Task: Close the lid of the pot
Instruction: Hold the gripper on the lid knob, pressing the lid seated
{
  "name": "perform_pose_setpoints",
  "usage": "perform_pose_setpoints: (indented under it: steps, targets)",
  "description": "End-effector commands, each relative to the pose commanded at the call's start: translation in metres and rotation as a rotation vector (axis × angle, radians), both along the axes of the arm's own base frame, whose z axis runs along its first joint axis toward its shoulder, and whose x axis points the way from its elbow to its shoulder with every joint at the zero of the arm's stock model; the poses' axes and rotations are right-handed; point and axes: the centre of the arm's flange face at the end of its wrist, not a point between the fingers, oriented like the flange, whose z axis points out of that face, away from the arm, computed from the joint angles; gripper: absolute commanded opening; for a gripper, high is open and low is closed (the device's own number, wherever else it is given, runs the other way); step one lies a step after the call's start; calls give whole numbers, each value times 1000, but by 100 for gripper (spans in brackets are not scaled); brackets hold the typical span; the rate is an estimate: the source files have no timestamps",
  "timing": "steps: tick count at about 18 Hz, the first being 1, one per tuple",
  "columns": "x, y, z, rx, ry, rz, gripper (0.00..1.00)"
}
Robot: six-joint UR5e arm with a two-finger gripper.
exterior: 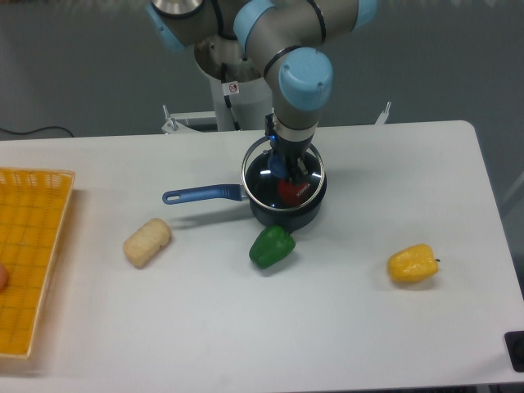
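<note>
Gripper (286, 166) reached straight down over pot (282, 214), fingers pinched on small central knob of pot lid (283, 174). Lid sat roughly level over pot's mouth; seated or just above rim, could not tell. Something red showed through glass. Pot stood mid-table (344, 319); its long blue handle (203, 194) ran leftward, nearly parallel with table's far edge. Green pepper (272, 246) just beside pot's near side.

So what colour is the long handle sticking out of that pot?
Blue. The handle of the dark pot shows clearly in the fixed camera view, pointing left.
</note>
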Motion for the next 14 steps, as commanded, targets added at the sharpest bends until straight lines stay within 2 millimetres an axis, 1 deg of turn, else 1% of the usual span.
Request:
perform_pose_setpoints:
  steps: [14]
  targets:
    - [-1, 1, -1, 2, 8, -2, 52]
